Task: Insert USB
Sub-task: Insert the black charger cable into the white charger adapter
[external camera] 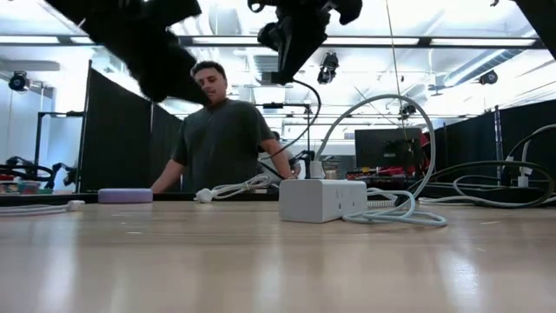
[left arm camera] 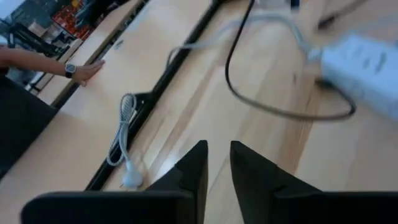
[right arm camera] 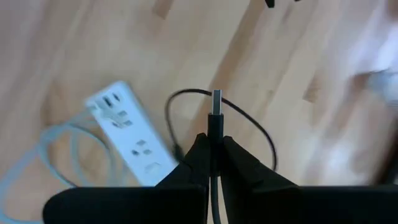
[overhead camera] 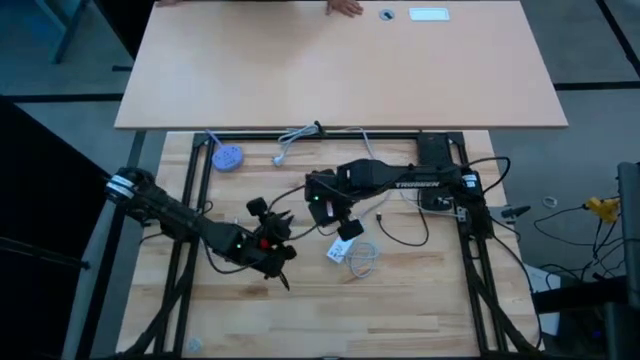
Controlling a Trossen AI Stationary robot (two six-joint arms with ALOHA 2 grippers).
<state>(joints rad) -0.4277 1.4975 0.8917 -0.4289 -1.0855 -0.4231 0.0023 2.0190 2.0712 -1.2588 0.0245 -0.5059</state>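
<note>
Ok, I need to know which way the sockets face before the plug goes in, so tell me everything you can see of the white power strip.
The white power strip is a short, boxy block, plastic by its look, lying flat on the wooden table. Its upper face carries outlets and small ports; one side also shows sockets. Its pale cord coils beside it. Nothing grips it: the right end effector, shut on the USB plug, hangs above it.

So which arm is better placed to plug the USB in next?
The right. Its end effector is shut on the USB plug, metal tip forward, above the white power strip. The left end effector holds nothing, with a narrow gap between its fingers.
</note>
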